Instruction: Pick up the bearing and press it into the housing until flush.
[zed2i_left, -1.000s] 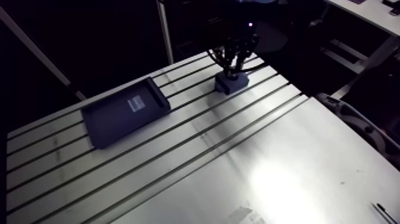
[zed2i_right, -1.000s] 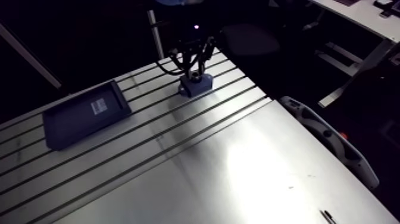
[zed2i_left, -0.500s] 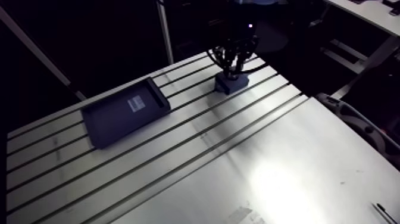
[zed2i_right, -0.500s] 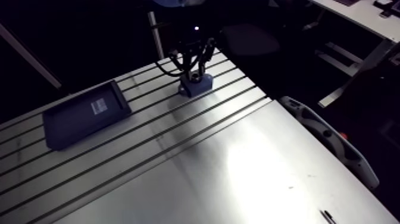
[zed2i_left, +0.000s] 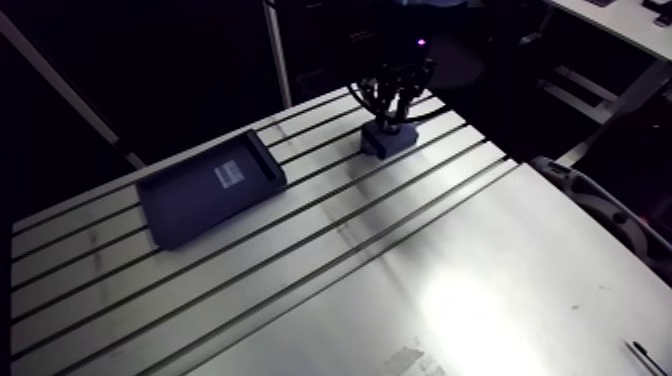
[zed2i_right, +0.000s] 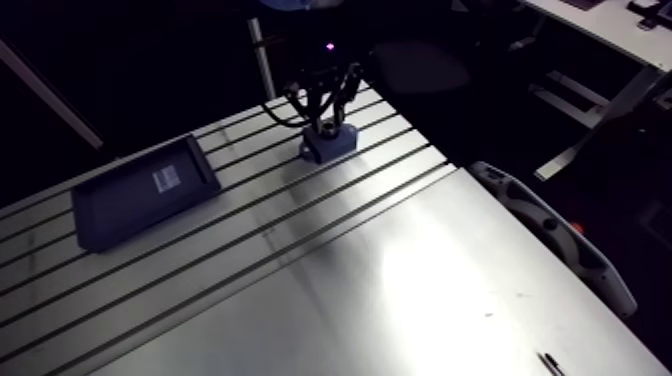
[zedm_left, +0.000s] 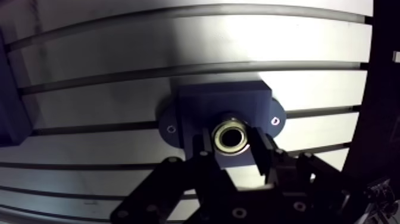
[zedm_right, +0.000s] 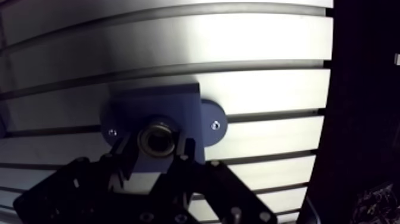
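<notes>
In the wrist view a metal ring bearing (zedm_left: 231, 137) sits between the two dark fingers of my gripper (zedm_left: 233, 146), which is shut on it. The bearing is over the bore of the dark blue housing (zedm_left: 220, 98), a block with a screwed flange ear (zedm_left: 275, 118) on each side. How deep the bearing sits in the bore is hidden. In the arm view the gripper (zed2i_left: 393, 115) stands straight above the housing (zed2i_left: 392, 139) at the table's far side.
A dark flat tray (zed2i_left: 205, 190) with a white label lies on the slotted table (zed2i_left: 330, 260) to the housing's left. A whitish-grey curved object (zed2i_left: 600, 210) runs along the table's right edge. A thin pen-like item (zed2i_left: 648, 357) lies at the near right corner.
</notes>
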